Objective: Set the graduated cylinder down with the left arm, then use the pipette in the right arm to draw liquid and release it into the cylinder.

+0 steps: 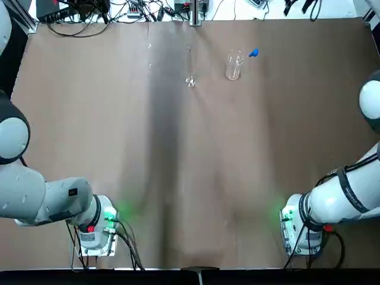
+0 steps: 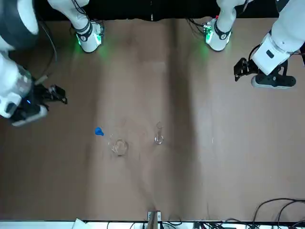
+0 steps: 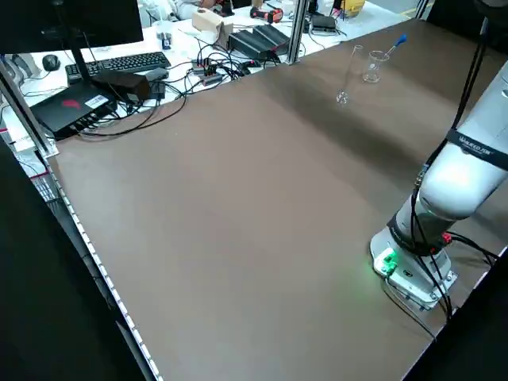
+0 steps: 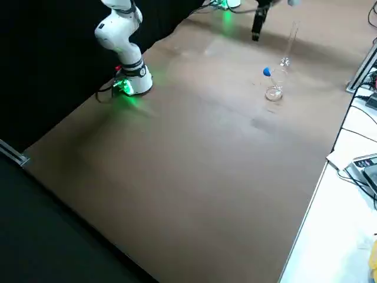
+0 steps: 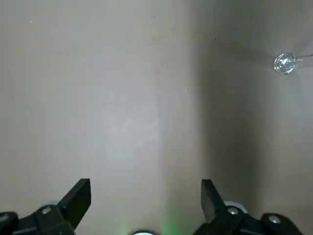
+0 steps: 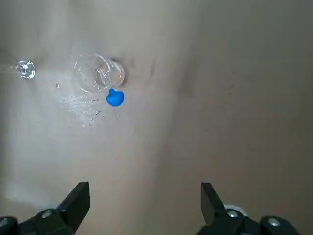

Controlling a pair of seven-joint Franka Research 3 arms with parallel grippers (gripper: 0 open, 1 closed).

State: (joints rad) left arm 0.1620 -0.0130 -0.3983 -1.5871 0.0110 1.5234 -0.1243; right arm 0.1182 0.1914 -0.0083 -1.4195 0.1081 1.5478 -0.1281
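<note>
Graduated cylinder, tall thin clear glass tube on a small round foot (image 1: 190,66): upright on the smooth brown tabletop (image 1: 136,154), long axis vertical, just left of the wider clear glass beaker (image 1: 233,68) as the robot faces it. Pipette, bright blue rounded bulb (image 6: 115,97) on a slender clear stem: stands tilted in the beaker, bulb end up and outward past the rim, leaning to the side away from the cylinder. Black two-finger left gripper (image 5: 145,182): fingers spread, nothing held; well left of the beaker. Black two-finger right gripper (image 6: 145,186): also spread and unloaded; right of the beaker.
</note>
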